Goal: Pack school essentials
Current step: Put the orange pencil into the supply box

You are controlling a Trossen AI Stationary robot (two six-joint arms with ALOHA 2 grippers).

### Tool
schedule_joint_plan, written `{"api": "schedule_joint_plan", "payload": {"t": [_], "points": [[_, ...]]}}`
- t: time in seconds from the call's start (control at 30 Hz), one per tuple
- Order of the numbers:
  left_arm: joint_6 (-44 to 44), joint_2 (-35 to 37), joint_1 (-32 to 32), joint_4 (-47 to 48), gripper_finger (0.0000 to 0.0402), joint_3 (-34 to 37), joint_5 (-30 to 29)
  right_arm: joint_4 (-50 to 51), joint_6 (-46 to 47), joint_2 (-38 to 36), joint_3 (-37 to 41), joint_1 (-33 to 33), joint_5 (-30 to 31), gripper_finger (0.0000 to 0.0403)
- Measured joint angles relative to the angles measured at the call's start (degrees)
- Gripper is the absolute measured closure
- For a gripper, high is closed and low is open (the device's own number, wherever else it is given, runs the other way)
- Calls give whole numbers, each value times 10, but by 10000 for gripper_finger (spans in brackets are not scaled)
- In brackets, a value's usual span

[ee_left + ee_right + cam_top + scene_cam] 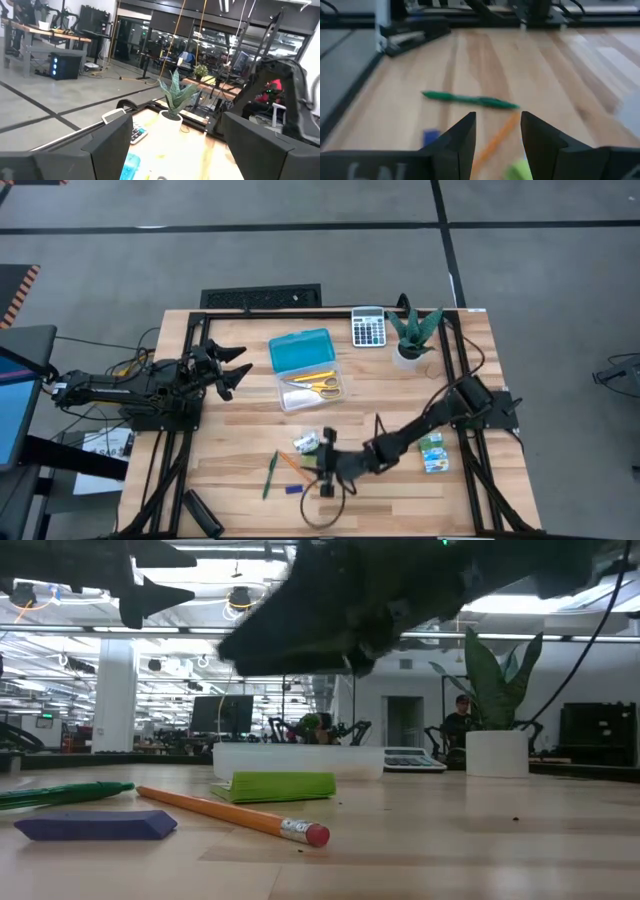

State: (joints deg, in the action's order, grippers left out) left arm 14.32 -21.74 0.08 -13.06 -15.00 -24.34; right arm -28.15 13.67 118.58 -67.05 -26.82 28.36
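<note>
My right gripper (320, 467) hangs open above the near middle of the table, touching nothing. In the right wrist view the orange pencil (499, 137) shows in the gap between its fingers (497, 135). Around it on the wood lie the green pen (270, 473), the tiny blue piece (292, 489) and the green-white block (306, 443). The green-blue packet (433, 452) lies near the right edge. Yellow-handled scissors (322, 385) rest in the clear tray of the open blue case (300, 352). My left gripper (228, 370) waits open at the table's left, above the wood.
A grey calculator (368, 327) and a potted plant (415, 335) stand at the far edge, right of the case. A black object (200, 515) lies at the near left corner. Bare wood shows between the case and the left gripper, and at the near right.
</note>
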Motion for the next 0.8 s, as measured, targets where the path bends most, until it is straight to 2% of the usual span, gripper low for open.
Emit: {"api": "schedule_joint_plan", "payload": {"t": [0.23,0.4,0.6,0.8], "points": [[14,0,0,5,102,0,0,31,17,79,-89,-30,72,250],[16,0,0,8,102,0,0,51,62,132,-135,-40,95,256],[16,0,0,9,102,0,0,107,142,138,-144,-40,94,260],[11,0,0,11,102,0,0,130,164,138,-144,-42,106,264]]}}
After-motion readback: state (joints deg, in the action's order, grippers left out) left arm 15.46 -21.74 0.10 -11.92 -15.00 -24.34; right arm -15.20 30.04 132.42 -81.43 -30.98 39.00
